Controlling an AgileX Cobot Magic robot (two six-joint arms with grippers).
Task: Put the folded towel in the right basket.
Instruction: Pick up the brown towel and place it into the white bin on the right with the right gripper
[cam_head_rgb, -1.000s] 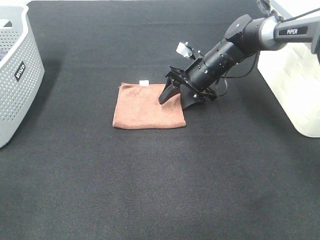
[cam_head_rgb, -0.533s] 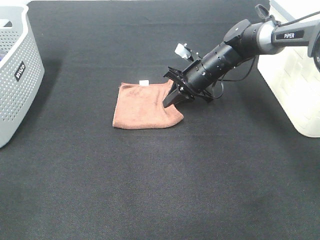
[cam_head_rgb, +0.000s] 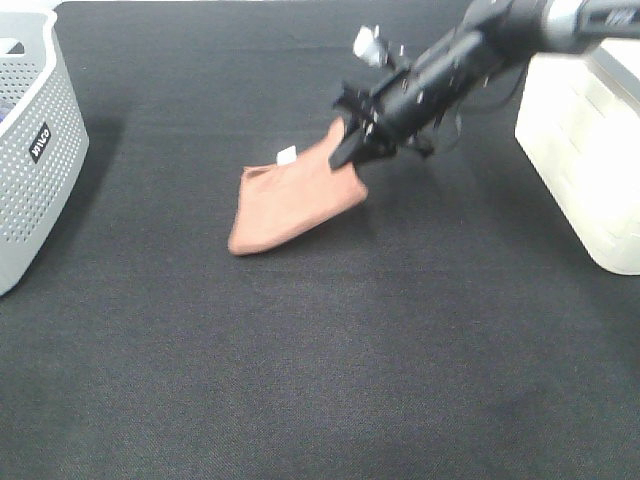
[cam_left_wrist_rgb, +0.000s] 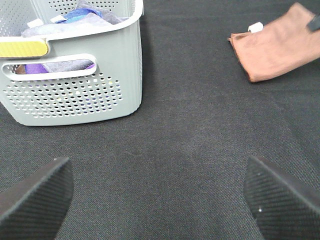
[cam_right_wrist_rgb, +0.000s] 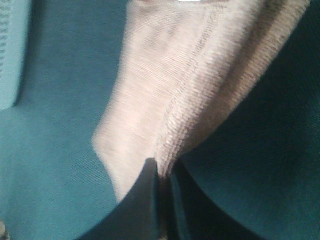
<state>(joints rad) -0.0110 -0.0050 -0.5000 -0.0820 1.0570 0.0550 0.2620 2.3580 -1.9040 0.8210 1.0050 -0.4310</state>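
The top edge of the high view cuts off our right arm (cam_head_rgb: 500, 40), and blur softens it. Our right gripper (cam_head_rgb: 347, 150) is clamped on one corner of the towel (cam_head_rgb: 290, 200) and holds it raised, while the opposite corner rests on the mat (cam_head_rgb: 320, 360). The towel is rust-brown terry. The smooth-walled white basket (cam_head_rgb: 585, 160), cropped at the right edge, sits well apart across open mat. Our left gripper (cam_left_wrist_rgb: 160, 197) gapes wide, holding nothing, near the perforated grey basket (cam_left_wrist_rgb: 75, 90).
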